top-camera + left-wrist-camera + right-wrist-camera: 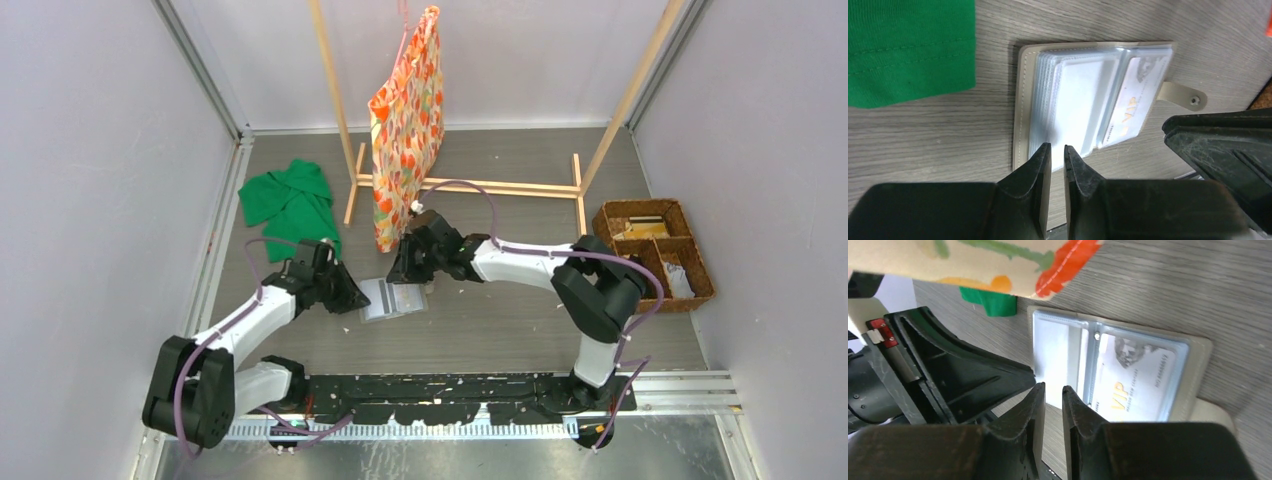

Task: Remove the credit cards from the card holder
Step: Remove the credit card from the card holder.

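Card holder (pixel 392 298) spread flat so VIP card (pixel 1128 112) (sleeved) is reachable. Left gripper (pixel 1057 150) & right gripper (pixel 1053 389) at its edge, jaws near-closed w/ nothing visibly pinched.

Card holder (pixel 1078 100), near edge: hidden behind the left gripper (pixel 1056 150); whether its tips pinch a pocket panel cannot be told.
Holder's left page, right wrist view: partly covered by the right gripper (pixel 1050 388); contact unclear.
Card (pixel 1133 100) print: only "VIP" reads; the smaller lines are blurred.
Stacked sleeves: cloudy, card count unknowable.
Green cloth (pixel 908 45): cut off at top and left edges.
Patterned fabric (pixel 973 262): only its hem shows.
Wicker basket (pixel 640 203) contents: too small to name.
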Available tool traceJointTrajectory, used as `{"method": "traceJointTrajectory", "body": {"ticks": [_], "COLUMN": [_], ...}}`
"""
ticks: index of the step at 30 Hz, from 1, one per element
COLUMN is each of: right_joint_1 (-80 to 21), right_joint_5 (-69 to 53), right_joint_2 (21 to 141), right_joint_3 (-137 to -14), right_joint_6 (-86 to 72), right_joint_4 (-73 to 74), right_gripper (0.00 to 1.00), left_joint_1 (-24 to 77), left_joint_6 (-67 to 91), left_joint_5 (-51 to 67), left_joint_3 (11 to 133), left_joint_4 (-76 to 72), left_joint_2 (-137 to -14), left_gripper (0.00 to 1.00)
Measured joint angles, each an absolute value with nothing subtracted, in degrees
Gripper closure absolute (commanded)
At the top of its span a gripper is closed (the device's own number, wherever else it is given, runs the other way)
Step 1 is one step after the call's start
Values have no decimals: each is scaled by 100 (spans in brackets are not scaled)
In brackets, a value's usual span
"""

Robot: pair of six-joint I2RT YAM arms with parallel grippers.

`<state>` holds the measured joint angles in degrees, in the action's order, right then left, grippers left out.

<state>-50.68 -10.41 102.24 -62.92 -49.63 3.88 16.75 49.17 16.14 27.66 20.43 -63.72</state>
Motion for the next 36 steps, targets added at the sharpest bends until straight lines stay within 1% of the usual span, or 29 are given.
{"method": "traceJointTrajectory", "body": {"ticks": [5, 9, 13, 15, 19, 23, 28, 36], "right_joint_1": [-5094, -5094, -5087, -5087, -5083, -5070, -5068, -5074], "right_joint_5": [-1302, -1455, -1553, -1555, -1553, -1514, -1470, -1448], "right_joint_2": [10759, 11196, 11246, 11246, 11242, 11166, 11091, 11021], "right_joint_3": [-6466, -6462, -6458, -6453, -6361, -6178, -6005, -5878], "right_joint_6": [-5015, -5131, -5207, -5223, -5271, -5321, -5422, -5485], "right_joint_4": [115, 23, -89, -95, -239, -445, -628, -755], "right_gripper": [75, 75, 75, 78, 89, 96, 96, 94], "left_joint_1": [1673, 1673, 1675, 1675, 1673, 1671, 1671, 1671], "left_joint_6": [4908, 4908, 4906, 4906, 4906, 4901, 4880, 4856], "left_joint_5": [1702, 1756, 1758, 1758, 1785, 1826, 1817, 1800], "left_joint_3": [2777, 2786, 2786, 2786, 2788, 2821, 2877, 2923], "left_joint_4": [1892, 1815, 1782, 1780, 1750, 1743, 1767, 1785], "left_joint_2": [-6792, -6814, -6814, -6814, -6860, -6932, -6956, -6956], "left_gripper": [83, 81, 81, 81, 81, 82, 82, 83]}}
